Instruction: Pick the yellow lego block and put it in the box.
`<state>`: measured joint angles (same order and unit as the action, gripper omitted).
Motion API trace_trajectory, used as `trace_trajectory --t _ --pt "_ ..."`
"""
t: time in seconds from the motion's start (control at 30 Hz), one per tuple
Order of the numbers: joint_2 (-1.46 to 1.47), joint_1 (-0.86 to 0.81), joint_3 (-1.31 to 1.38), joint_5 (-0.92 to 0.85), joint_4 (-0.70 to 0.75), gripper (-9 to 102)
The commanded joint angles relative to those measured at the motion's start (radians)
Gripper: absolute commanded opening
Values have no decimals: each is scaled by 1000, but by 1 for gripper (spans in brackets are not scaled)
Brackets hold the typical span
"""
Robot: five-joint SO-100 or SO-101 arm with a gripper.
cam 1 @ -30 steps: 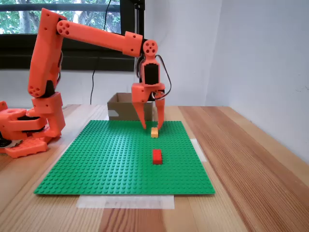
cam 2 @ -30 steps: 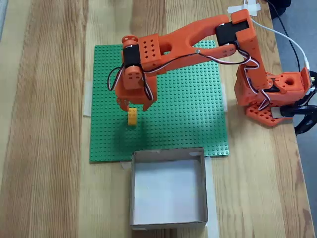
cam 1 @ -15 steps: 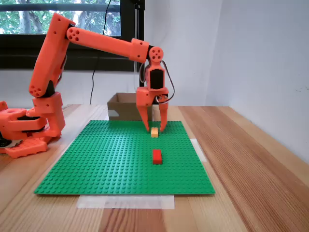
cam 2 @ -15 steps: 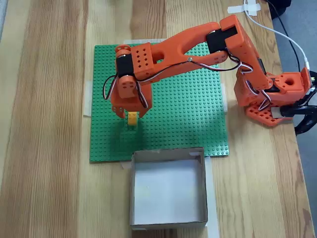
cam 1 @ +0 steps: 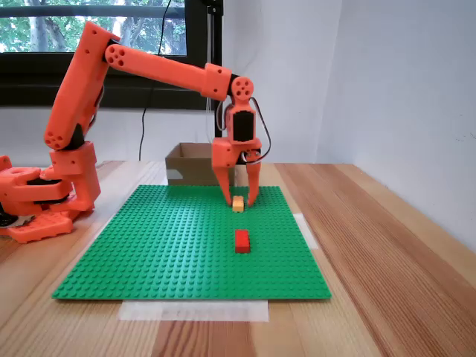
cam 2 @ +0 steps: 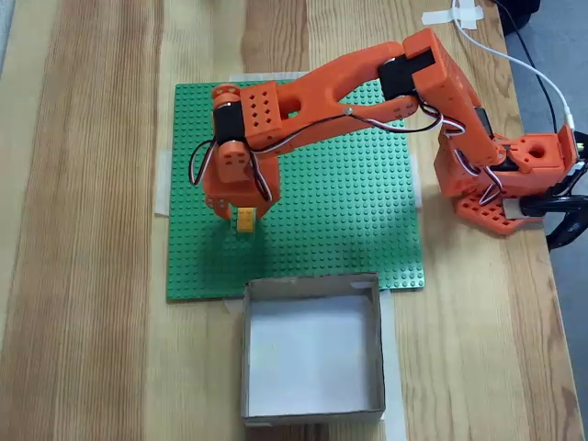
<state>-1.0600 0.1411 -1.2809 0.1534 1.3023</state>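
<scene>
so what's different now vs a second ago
The gripper has swung toward the right of the side-on fixed view and come down, so its open fingers now straddle the yellow lego block. Nothing is gripped yet. The yellow block, the red brick and the box stayed put.

Orange arm [cam 1: 160, 68] stretched forward from base [cam 1: 33, 204], upper link [cam 2: 322, 87] sloping gently down to the wrist. Gripper [cam 1: 240, 201] [cam 2: 243, 213] pointing straight down, fingers spread apart, tips low over the surface. Wires looping beside the wrist servo [cam 1: 242, 125].
</scene>
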Motion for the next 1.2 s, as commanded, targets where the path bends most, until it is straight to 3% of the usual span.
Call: trace_trajectory --t 0.0,0.8,1.17 --pt "-3 5 20 5 -9 15" --pt "-44 20 -46 -44 -55 -1" --pt "-218 5 -135 -83 -38 -1"
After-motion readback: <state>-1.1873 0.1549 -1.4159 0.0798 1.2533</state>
